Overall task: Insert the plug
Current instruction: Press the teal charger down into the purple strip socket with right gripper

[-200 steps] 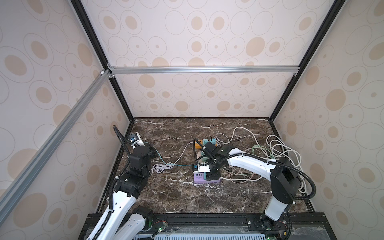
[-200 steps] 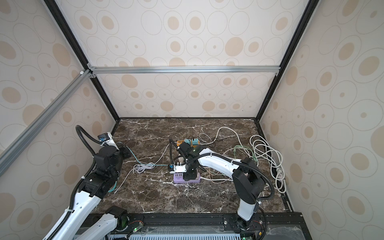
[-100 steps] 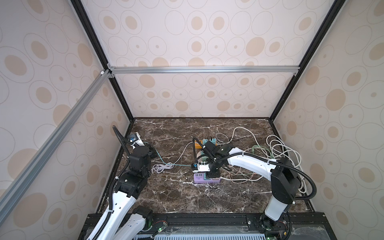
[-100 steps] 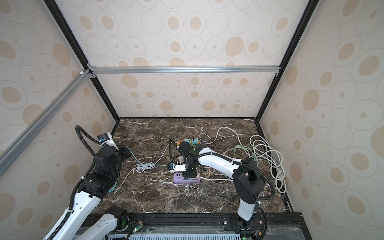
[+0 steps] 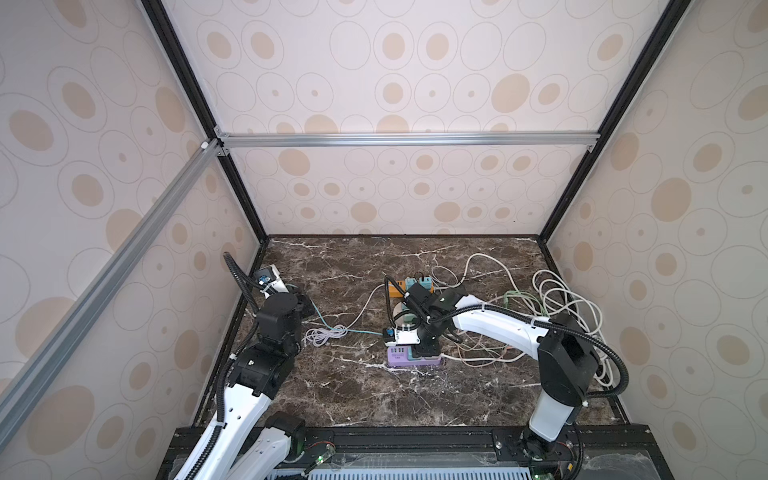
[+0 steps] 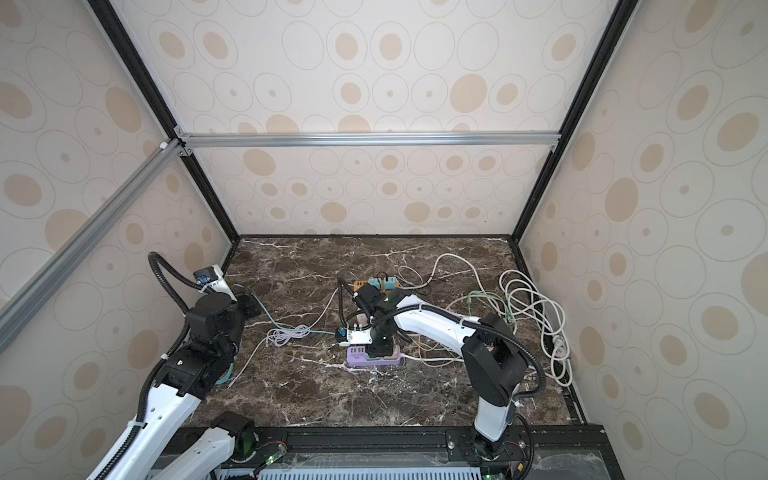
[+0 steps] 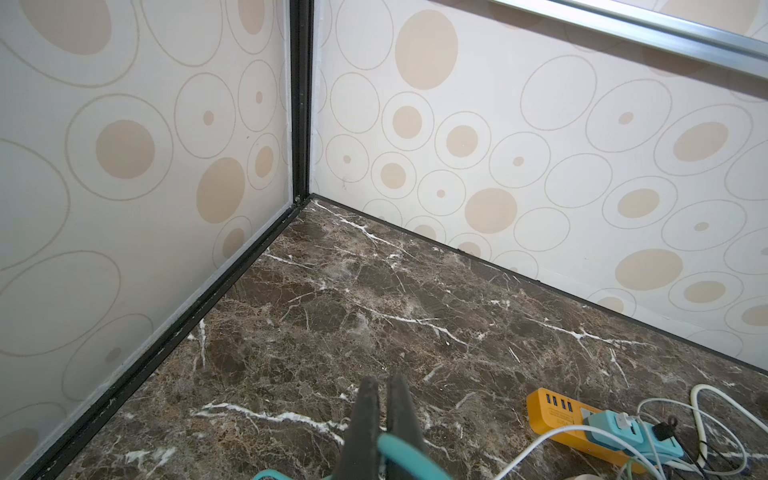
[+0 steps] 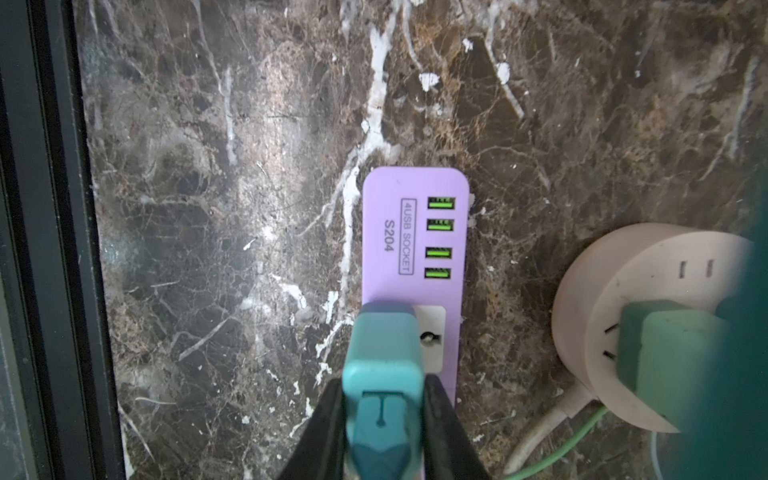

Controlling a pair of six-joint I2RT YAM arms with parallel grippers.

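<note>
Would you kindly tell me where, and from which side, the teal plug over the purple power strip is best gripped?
Grip the teal plug by the two flat, parallel sides of its blocky body, near the cable end, coming straight down from above. It stands upright over the purple power strip, so those sides are free. The right gripper holds it so.
</note>
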